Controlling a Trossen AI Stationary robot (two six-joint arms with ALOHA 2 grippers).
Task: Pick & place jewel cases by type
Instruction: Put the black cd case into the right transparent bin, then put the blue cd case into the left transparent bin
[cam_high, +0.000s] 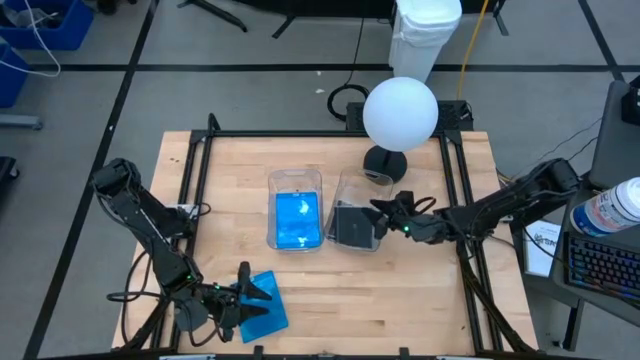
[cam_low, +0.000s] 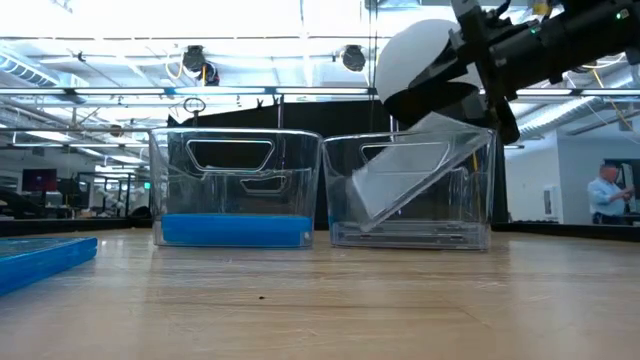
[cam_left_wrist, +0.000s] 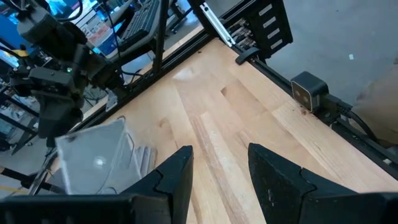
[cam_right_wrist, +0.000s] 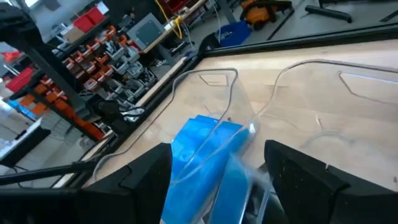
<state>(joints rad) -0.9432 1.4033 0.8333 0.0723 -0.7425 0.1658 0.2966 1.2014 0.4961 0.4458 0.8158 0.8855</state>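
Note:
Two clear tubs stand side by side at mid-table. The left tub (cam_high: 296, 208) holds blue jewel cases (cam_low: 235, 230) lying flat. The right tub (cam_high: 355, 222) holds a flat stack of clear and dark cases (cam_low: 410, 236). On that stack a clear case (cam_low: 415, 175) rests its lower edge, tilted, with its upper edge against the tub's right wall. My right gripper (cam_low: 445, 100) stands open just above that upper edge; whether it touches the case, I cannot tell. Another blue case (cam_high: 266, 308) lies flat on the table at the near left. My left gripper (cam_high: 245, 290) hovers open above it, with only bare wood between its fingers (cam_left_wrist: 177, 171).
A white globe lamp (cam_high: 400, 112) on a black base stands just behind the right tub. Black frame rails (cam_high: 320, 134) run round the table. Bare wood (cam_high: 390, 290) lies in front of the tubs. A person (cam_low: 605, 195) stands far off in the room.

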